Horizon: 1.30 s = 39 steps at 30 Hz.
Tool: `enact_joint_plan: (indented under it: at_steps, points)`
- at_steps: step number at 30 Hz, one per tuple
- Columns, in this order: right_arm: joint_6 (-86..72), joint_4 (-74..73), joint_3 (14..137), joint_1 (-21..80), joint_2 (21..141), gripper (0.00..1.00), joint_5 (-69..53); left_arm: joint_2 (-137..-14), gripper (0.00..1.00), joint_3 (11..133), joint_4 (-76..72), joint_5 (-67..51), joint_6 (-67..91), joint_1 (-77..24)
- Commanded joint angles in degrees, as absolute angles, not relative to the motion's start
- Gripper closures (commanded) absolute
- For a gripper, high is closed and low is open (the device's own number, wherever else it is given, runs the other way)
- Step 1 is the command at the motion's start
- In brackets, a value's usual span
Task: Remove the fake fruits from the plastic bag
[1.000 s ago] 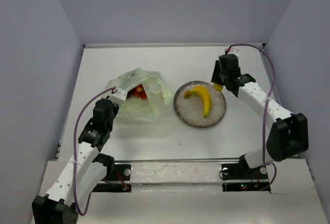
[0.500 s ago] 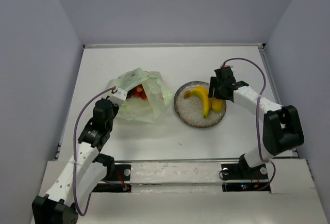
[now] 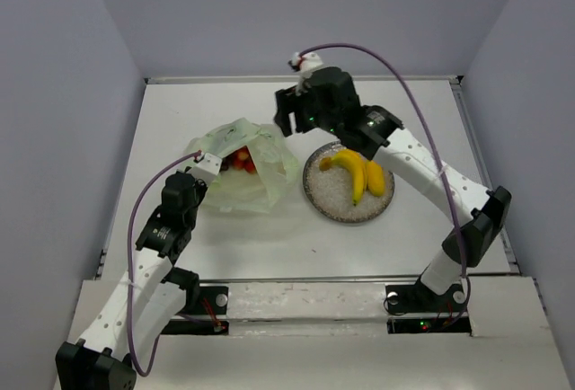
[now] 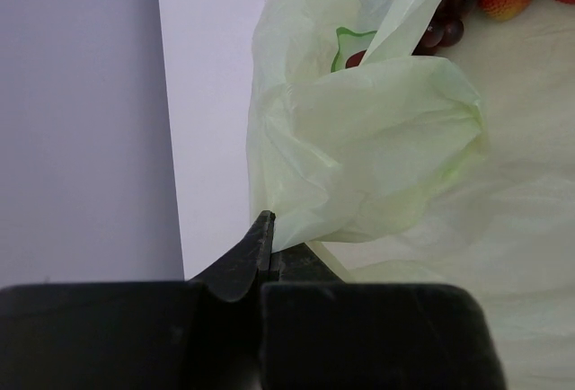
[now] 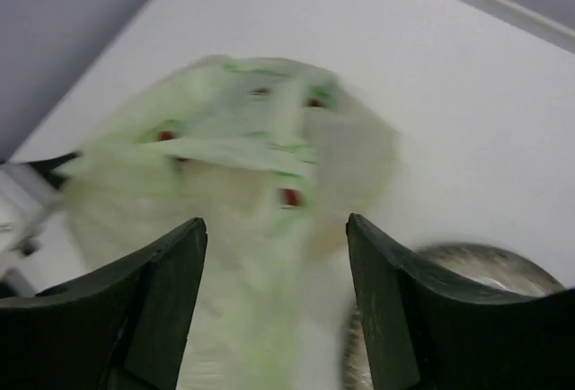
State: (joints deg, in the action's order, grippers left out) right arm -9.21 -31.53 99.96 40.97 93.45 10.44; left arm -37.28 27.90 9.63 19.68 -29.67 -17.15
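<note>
Wrist views showed me the left gripper (image 4: 268, 244) clamped on the plastic bag (image 4: 359, 156), the right gripper (image 5: 274, 228) wide open and empty; I feared snagging might yank the bag free.

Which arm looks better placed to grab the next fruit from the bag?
Right. The right tool is open, empty, facing the bag; the left tool is shut on the bag's edge.

The plastic bag (image 4: 377, 138) looks thin, crinkly, translucent; the plate (image 3: 337, 199) speckled, matt.
</note>
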Motion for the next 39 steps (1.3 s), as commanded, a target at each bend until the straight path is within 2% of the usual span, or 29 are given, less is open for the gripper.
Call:
enact_joint_plan:
  at_steps: [1,3,8,11,15,17,22,26,28,30,34,37,38,39]
  points:
    - [-10.01,-27.35,105.46,50.96,101.14,0.34,-3.40,-37.00,0.99,29.53,7.12,20.13,-28.57,-16.96]
    - [-12.82,-26.10,107.74,53.25,107.91,0.41,-9.04,-37.18,0.99,29.62,7.21,20.48,-27.95,-17.05]
    - [-17.05,-25.40,111.53,54.49,116.62,0.52,-12.39,-37.18,0.99,29.45,7.21,22.23,-26.98,-17.05]
    - [-17.23,-24.17,112.32,54.49,120.05,0.59,-7.32,-37.18,0.99,28.48,6.07,24.95,-26.28,-17.05]
    - [-17.40,-23.91,115.57,54.49,125.15,0.63,-3.70,-37.26,0.99,27.95,5.45,26.02,-25.23,-16.96]
    - [-18.37,-23.82,116.54,54.49,127.61,0.64,3.46,-37.09,0.98,27.86,5.36,26.02,-25.14,-17.05]
    - [-17.59,-23.29,122.77,54.49,133.76,0.53,19.05,-36.91,0.99,27.86,5.36,24.26,-25.31,-17.05]
    - [-15.30,-23.38,129.54,54.49,139.83,0.35,27.22,-37.09,0.99,28.04,5.27,22.07,-25.66,-17.05]
    - [-15.29,-23.29,130.16,54.49,141.41,0.29,29.78,-36.91,0.99,28.04,5.19,21.97,-26.01,-17.05]
    - [-14.07,-23.03,130.87,54.49,142.29,0.17,31.46,-37.00,0.99,27.95,5.10,21.88,-26.36,-17.05]
    - [-11.08,-22.41,131.48,54.49,145.10,0.06,31.03,-37.09,0.99,27.86,5.01,21.45,-26.28,-17.05]
    - [-10.37,-22.33,130.87,54.49,147.48,0.08,28.05,-37.35,0.99,27.95,5.01,21.36,-25.93,-17.05]
    - [-10.37,-22.32,130.35,54.49,147.83,0.23,27.08,-37.35,0.99,28.04,5.10,21.36,-25.84,-17.05]
    - [-10.63,-22.41,129.04,54.49,147.74,0.33,26.11,-37.35,0.98,27.95,5.10,21.44,-25.93,-17.05]
